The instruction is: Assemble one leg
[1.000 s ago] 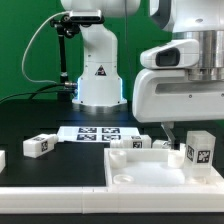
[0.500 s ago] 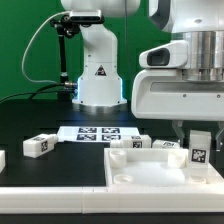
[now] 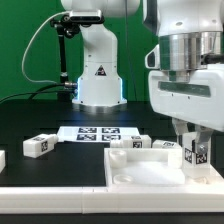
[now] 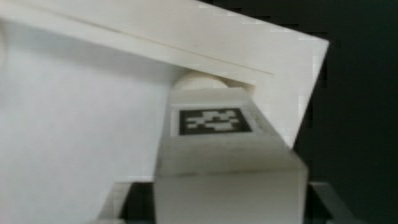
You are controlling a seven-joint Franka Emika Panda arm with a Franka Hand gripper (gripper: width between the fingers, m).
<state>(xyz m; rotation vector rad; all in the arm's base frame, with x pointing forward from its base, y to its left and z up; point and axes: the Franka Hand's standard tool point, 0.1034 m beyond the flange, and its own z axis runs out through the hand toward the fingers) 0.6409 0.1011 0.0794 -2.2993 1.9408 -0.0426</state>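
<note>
My gripper (image 3: 197,140) is shut on a leg (image 3: 199,156), a chunky white post with a black-and-white tag facing the camera. It holds the leg upright over the corner of the large flat white panel (image 3: 140,170) on the exterior view's right. In the wrist view the leg (image 4: 217,140) fills the space between the two dark fingers (image 4: 132,204), and its far end sits at the raised corner of the panel (image 4: 71,120). I cannot tell whether the leg touches the panel.
Another loose leg (image 3: 37,145) lies to the exterior view's left, and one more (image 3: 2,160) at the left edge. Further legs (image 3: 135,143) lie behind the panel. The marker board (image 3: 95,132) lies in front of the robot base (image 3: 97,75).
The hand has turned about its axis. The held leg has shifted slightly left toward the panel's corner. The loose parts have not moved.
</note>
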